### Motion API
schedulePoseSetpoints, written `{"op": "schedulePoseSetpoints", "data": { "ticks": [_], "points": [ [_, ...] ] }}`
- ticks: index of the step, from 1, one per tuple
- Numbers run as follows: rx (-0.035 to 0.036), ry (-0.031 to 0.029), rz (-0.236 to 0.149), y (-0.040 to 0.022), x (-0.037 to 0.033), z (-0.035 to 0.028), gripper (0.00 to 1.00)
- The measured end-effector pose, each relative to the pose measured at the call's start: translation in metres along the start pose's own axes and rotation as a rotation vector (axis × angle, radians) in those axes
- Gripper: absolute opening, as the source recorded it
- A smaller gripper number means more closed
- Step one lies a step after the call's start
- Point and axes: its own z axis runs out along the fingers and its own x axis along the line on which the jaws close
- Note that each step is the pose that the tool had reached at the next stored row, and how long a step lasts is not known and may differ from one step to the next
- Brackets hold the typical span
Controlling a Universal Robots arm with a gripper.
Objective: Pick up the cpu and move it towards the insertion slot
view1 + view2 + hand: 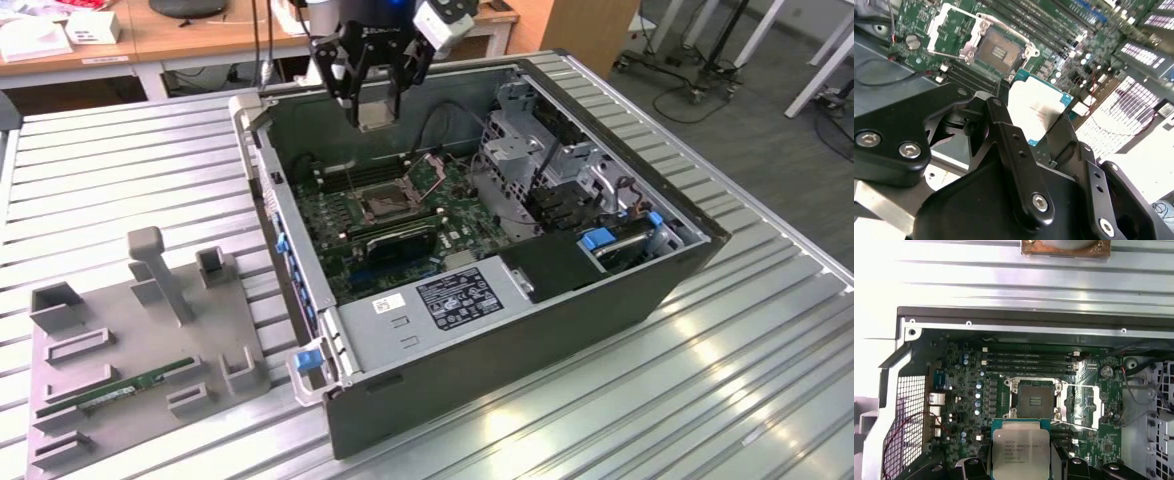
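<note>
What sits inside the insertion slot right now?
The insertion slot holds no chip: its dark centre with a small patch of contacts is bare inside the metal frame. The cpu is held in the gripper above the case.

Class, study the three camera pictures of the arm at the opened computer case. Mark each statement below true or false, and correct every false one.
1. The gripper holds the cpu. True.
2. The cpu already sits in the insertion slot. False: it hangs above the open case, apart from the slot.
3. The memory stick lies on the grey tray. True.
4. The computer case is closed. False: its side is open, showing the board.
</note>
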Motion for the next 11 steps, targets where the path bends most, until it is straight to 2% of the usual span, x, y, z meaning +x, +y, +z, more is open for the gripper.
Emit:
{"op": "schedulePoseSetpoints", "data": {
  "ticks": [5, 11],
  "points": [
    [-0.0004, 0.0, 0.0, 0.0085, -0.0002, 0.0012, 0.55],
    [-0.0005, 0.0, 0.0, 0.01, -0.0002, 0.0018, 0.55]
  ]
}}
